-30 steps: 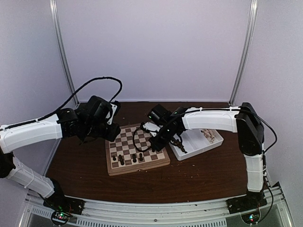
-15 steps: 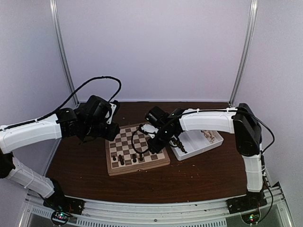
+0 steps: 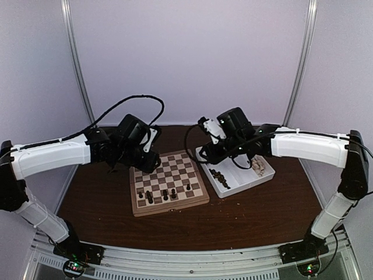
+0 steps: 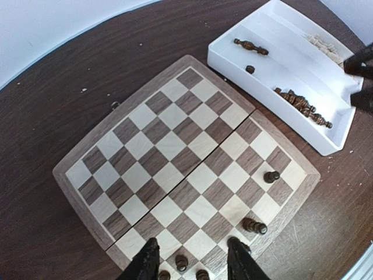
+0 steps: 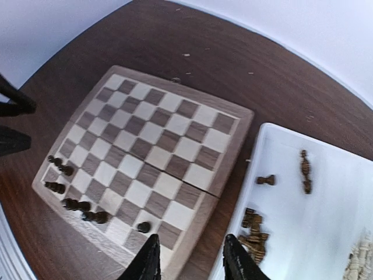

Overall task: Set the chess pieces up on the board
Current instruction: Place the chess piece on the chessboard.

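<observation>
The chess pieces (image 3: 165,194) are found in two places. A few are set upright in a loose row on the near squares of the board (image 3: 175,169), and the rest are laid on their sides in the white tray (image 3: 247,182), which is placed just to the right of the board. The largest heap (image 5: 254,232) is gathered in the tray compartment next to the board, with its pieces turned roughly along the length of that compartment. Some single pieces (image 5: 266,180) are seen farther back. The right gripper (image 5: 191,261) is held above the seam between board and tray, so the heap lies just to the right of its fingers (image 5: 148,262) and below them. This arm is therefore judged to be the nearer one. Its jaws are parted a moderate way and nothing is held between them. The left gripper (image 4: 189,265) is held over the left side of the board, well apart from the tray, and it is likewise partly parted and empty.
</observation>
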### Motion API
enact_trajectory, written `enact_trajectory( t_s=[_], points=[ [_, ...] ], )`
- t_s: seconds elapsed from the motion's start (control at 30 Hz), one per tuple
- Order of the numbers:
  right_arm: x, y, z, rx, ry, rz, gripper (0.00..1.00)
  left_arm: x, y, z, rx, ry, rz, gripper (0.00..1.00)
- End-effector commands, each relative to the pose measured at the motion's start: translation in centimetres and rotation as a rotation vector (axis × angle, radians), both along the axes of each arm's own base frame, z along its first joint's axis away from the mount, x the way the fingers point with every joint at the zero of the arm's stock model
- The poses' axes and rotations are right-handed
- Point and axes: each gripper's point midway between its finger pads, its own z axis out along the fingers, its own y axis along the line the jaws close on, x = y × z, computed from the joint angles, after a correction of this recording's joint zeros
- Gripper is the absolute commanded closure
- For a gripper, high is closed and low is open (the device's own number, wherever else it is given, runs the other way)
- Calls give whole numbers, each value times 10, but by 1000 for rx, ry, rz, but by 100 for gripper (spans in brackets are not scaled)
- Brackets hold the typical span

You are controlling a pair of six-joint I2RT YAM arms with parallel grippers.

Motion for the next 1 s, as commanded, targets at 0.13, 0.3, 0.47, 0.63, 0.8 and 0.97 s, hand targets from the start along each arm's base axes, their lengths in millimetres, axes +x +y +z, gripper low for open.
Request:
enact_trajectory(
  t_s=[0.13, 0.3, 0.47, 0.63, 0.8, 0.97],
  points=[
    [48, -103, -5, 146, -122, -312, 51, -2, -61, -4, -27, 87, -153, 56],
    [51, -131, -19, 162, -148, -396, 15, -4, -90, -11, -21, 130, -199, 52],
    [53, -140, -28, 178, -187, -440, 0, -4, -108, -24, -4, 183, -215, 47],
    [51, -161, -31, 180, -230, -536, 0, -4, -119, -41, 32, 236, -224, 48],
    [47, -172, -24, 209, -276, -573, 2, -3, -124, -60, 72, 276, -216, 52],
    [48, -174, -25, 199, -273, -588, 3, -3, -127, -71, 87, 297, -212, 54]
  ],
)
